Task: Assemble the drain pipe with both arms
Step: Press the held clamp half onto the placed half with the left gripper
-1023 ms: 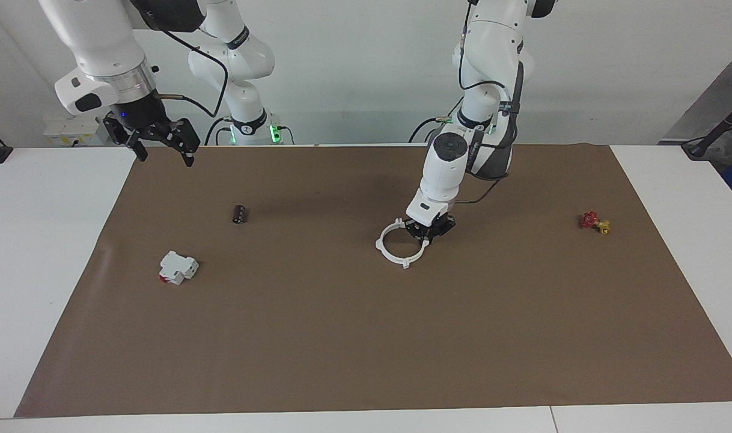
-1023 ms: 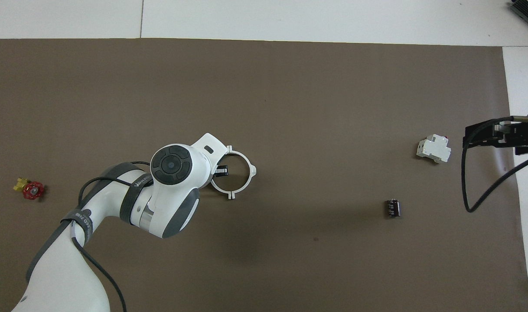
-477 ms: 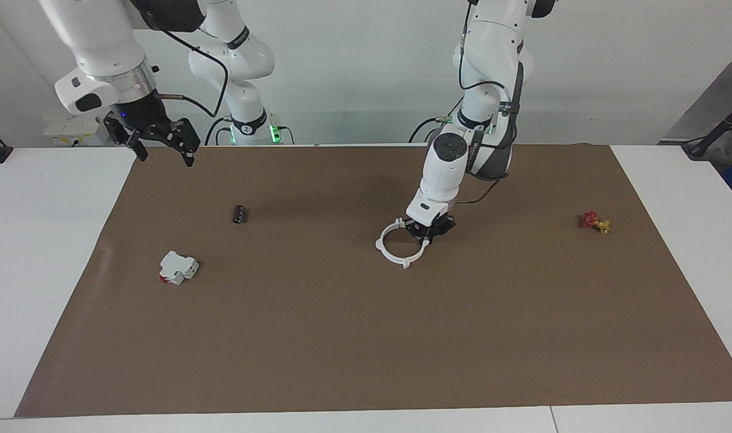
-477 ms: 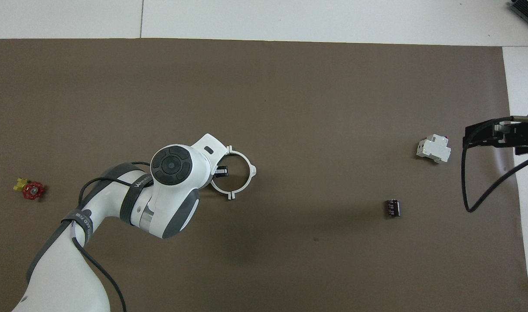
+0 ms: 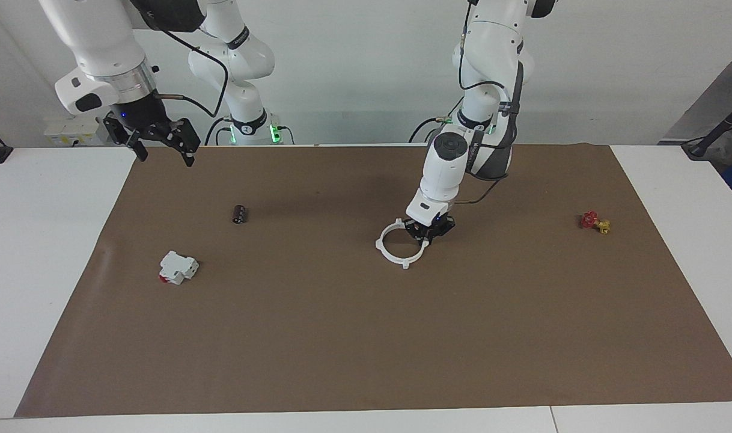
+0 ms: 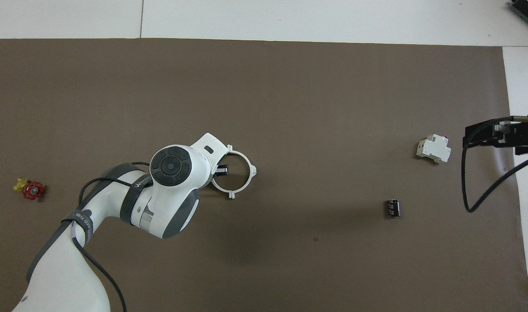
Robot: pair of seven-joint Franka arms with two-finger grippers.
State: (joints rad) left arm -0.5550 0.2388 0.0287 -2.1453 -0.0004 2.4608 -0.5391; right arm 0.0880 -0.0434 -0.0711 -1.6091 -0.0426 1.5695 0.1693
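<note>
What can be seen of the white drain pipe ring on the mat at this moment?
The drain pipe is a thin white ring that looks like plastic, with small tabs sticking out around its rim. It reads as a closed circle, lying flat on the brown mat near the table's middle. The left gripper is down at the rim on the side toward the left arm's end, one of its fingers showing inside the ring. Nothing else touches it.

Bright, even indoor light; both views sharp.
Soft diffuse shadows fall on the brown mat (image 5: 342, 337) beneath the arms, and the white desk (image 5: 41, 240) shows no harsh glare.
</note>
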